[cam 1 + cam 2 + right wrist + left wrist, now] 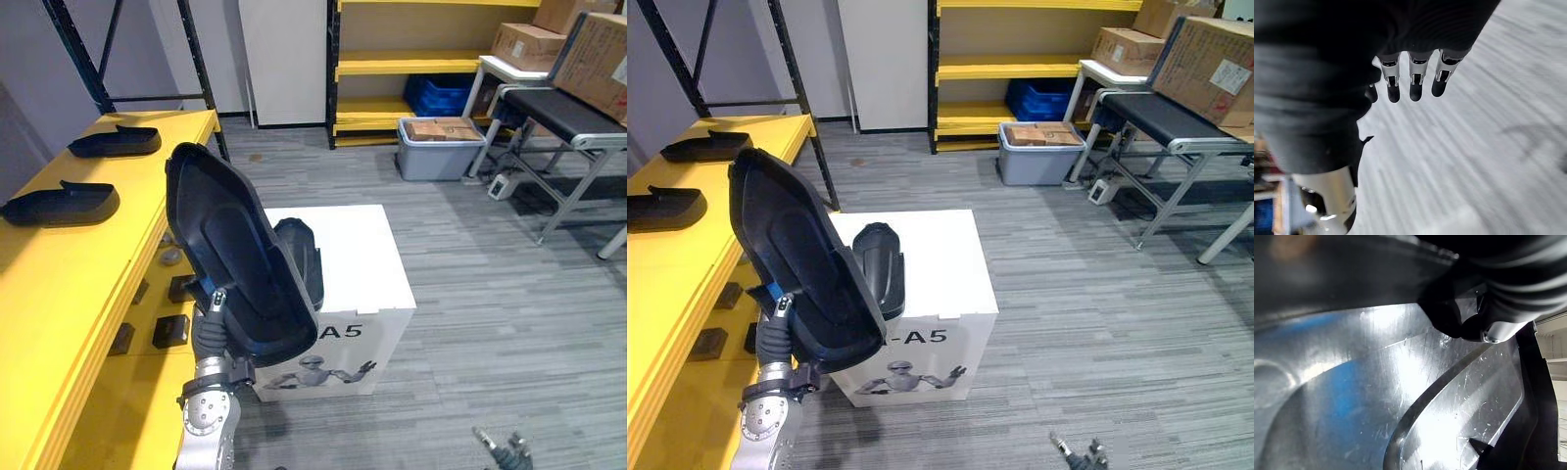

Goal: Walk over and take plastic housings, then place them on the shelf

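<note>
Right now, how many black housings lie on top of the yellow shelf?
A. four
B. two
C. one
B: the near housing and the far housing lie apart on the yellow shelf; the raised housing is in the left hand, not on it.

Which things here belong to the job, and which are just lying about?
Job: large black plastic housing in left hand; two black housings on yellow shelf; another black housing on white cardboard box.
Lying about: grey plastic bin; blue plastic crate; brown cardboard boxes; black belt conveyor.
</note>
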Controlling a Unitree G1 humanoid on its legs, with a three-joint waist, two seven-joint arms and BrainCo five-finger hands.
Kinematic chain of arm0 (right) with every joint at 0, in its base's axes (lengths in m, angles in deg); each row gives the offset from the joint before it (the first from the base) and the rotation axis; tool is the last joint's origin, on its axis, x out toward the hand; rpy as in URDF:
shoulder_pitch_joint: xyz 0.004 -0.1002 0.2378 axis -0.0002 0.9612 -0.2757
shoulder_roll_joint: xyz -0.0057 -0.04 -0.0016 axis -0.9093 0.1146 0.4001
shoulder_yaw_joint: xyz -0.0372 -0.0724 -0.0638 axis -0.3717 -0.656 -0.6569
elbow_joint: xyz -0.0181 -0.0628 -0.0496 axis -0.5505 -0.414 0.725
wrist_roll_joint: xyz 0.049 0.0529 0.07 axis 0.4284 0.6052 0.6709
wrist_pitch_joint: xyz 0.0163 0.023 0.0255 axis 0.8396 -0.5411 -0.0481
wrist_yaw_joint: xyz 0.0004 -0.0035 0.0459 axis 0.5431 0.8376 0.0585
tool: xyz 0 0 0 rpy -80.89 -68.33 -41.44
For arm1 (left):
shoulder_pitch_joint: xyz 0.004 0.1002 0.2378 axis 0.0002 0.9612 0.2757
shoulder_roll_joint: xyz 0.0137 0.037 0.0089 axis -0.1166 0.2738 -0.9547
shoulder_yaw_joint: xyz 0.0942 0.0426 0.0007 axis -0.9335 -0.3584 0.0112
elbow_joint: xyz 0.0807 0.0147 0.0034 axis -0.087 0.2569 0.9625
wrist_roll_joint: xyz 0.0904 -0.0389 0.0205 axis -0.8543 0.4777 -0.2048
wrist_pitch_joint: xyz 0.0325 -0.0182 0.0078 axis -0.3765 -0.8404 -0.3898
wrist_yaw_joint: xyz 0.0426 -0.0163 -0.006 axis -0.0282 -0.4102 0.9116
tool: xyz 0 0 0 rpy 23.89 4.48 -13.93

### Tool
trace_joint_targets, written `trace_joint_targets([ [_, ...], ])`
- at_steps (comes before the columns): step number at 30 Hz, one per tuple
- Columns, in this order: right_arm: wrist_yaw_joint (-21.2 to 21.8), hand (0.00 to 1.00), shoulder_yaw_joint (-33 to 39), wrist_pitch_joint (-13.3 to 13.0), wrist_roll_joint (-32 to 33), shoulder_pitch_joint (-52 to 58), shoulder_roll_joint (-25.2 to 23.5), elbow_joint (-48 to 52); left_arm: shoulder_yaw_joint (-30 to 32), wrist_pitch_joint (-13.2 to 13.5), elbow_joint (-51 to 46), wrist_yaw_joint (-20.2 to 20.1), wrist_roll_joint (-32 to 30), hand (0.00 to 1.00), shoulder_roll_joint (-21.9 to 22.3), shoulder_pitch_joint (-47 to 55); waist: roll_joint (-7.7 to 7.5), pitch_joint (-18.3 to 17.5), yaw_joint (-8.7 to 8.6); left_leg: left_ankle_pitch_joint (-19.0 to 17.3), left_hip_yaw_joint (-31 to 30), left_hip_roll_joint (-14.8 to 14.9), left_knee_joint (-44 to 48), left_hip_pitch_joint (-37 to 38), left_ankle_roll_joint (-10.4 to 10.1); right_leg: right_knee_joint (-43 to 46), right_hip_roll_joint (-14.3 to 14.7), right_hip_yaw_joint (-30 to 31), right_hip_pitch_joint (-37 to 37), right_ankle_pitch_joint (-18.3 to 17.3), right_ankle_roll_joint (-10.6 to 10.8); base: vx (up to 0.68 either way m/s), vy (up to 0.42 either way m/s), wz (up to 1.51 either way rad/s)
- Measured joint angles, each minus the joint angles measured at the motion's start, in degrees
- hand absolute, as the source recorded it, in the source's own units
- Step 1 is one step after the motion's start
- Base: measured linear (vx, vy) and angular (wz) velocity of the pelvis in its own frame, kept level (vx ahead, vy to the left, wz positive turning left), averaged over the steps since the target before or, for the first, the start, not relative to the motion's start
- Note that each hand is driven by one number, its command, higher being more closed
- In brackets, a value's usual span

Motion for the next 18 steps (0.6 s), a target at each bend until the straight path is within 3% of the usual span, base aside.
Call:
trace_joint_targets([
  [3, 1.5, 0.0, -3.2, 1.0, -0.6, -0.7, -0.1, -3.9, -0.2, 0.0, 0.0, -0.6, 0.0, 1.0, -0.1, 0.5, -0.39, 0.8, 0.57, 0.0, -3.1, -0.5, 0.0, -0.3, 0.0, 1.9, -0.4, -3.1, 0.8, -2.0, 0.5, -0.04, -0.015, 0.5],
  [5, 1.7, 0.0, -5.4, 1.5, -1.6, -1.2, 0.0, -5.8, -1.5, 0.0, 0.0, -0.5, 0.0, 1.0, -0.2, 0.4, -0.41, 1.2, 1.84, 0.2, -5.0, -1.0, 0.0, -1.2, 0.2, 4.1, -0.8, -5.2, 0.5, -3.3, 0.4, -0.02, -0.018, 0.72],
  [8, 1.7, 0.0, -8.2, 1.7, -3.1, -2.5, 0.0, -5.9, -4.4, 0.0, 0.0, -0.5, 0.3, 1.0, -0.2, -0.4, -0.86, 2.5, 2.08, 1.3, -8.9, -2.2, 0.0, -5.2, 1.5, 8.3, -2.5, -12.7, -1.4, -5.6, 0.4, -0.02, -0.015, 1.21],
  [9, 1.5, 0.0, -8.2, 1.8, -3.5, -3.5, 0.0, -5.9, -5.8, 0.0, 0.0, -0.6, 0.6, 1.0, -0.1, -0.9, -1.05, 3.0, 2.07, -1.2, -4.5, -2.3, 0.0, -6.5, 4.8, 8.3, -3.5, -16.4, -1.1, -5.6, 0.4, 0.0, 0.015, 1.5],
  [10, 1.3, 0.0, -8.2, 1.8, -3.7, -4.1, 0.1, -5.9, -6.3, 0.0, 0.0, -0.6, 0.8, 1.0, 0.2, -1.2, -1.95, 3.7, 2.06, -2.6, -0.9, -2.3, 0.1, -7.0, 6.3, 8.3, -4.6, -18.0, -0.9, -5.6, 0.4, 0.02, 0.053, 1.59],
  [11, 1.1, 0.0, -8.2, 1.8, -4.1, -5.0, 0.3, -6.1, -7.1, 0.0, 0.3, -0.6, 1.0, 1.0, 1.1, -2.4, -2.53, 4.3, 1.82, -3.3, 8.5, -1.6, 3.2, -9.0, 7.3, 8.5, -6.4, -21.7, -0.8, -5.6, 0.5, 0.08, 0.141, 1.65],
  [12, 1.1, 0.0, -8.2, 1.8, -4.1, -5.7, 1.2, -6.1, -7.7, 0.0, 0.6, -0.6, 1.1, 1.0, 2.0, -3.4, -2.18, 4.3, 1.51, -3.7, 18.4, -0.1, 6.7, -10.0, 8.0, 8.5, -7.1, -25.0, 0.0, -5.6, 0.5, 0.08, 0.119, 1.62],
  [13, 1.0, 0.0, -8.2, 1.9, -4.1, -5.8, 1.6, -6.1, -8.0, 0.0, 0.7, -0.6, 1.1, 1.0, 2.2, -3.7, -1.79, 4.2, 1.49, -3.7, 22.2, 0.7, 7.6, -9.5, 8.2, 8.6, -7.0, -26.1, 0.7, -5.7, 0.6, 0.21, 0.171, 1.54],
  [15, 0.7, 0.0, -8.2, 2.3, -4.2, -6.6, 2.0, -6.0, -8.4, 0.2, 1.8, -0.6, 1.1, 1.0, 1.9, -5.1, -2.53, 4.7, 1.87, -1.9, 21.9, -1.7, 6.6, -7.5, 7.8, 8.5, -8.5, -27.6, 4.4, -6.0, 1.0, 0.22, 0.17, 1.1],
  [18, 0.7, 0.0, -8.5, 2.6, -6.2, -7.7, 2.1, -6.1, -8.3, 0.1, 2.3, -0.6, 1.1, 1.0, 1.5, -5.3, -2.76, 4.5, 2.0, -3.1, 18.4, -5.6, 5.3, -7.4, 8.5, 9.8, -11.2, -28.9, 5.7, -6.0, 1.0, 0.13, 0.179, 0.82],
])
